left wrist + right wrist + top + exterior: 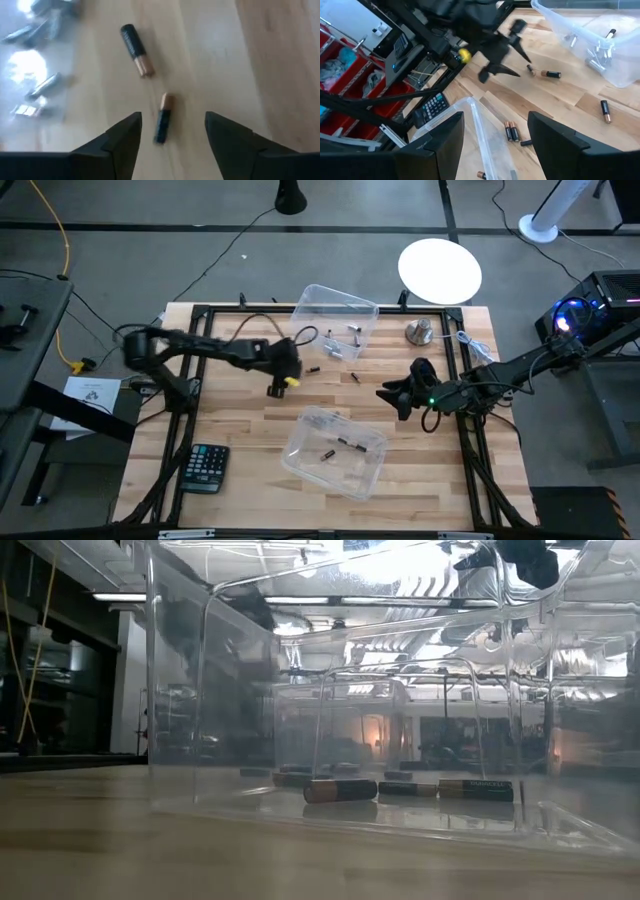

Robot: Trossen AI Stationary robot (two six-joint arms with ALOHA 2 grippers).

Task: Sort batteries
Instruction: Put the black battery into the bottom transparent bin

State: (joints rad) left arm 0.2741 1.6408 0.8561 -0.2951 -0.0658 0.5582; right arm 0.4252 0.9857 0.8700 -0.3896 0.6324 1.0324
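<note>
The left gripper is being held low over the bare wood of the table, just beside the far clear bin. Its jaws are being kept open, with nothing between the fingers. One loose battery, black with a copper end, is lying on the wood in the gap between the fingers, untouched as far as can be seen. A second loose battery of the same colouring is lying a little farther on, apart from the first. Silvery batteries are being seen, blurred, through the wall of the far bin at the side of the left wrist view.

The right gripper is being held above the table between the two bins, toward the right side, its jaws about half open and empty. Below it, the near clear bin is holding several dark batteries, lying flat on its floor. Another loose battery is lying on the wood near the far bin.

A black calculator is resting at the near left of the table, and a round silver knob is standing at the far right.
</note>
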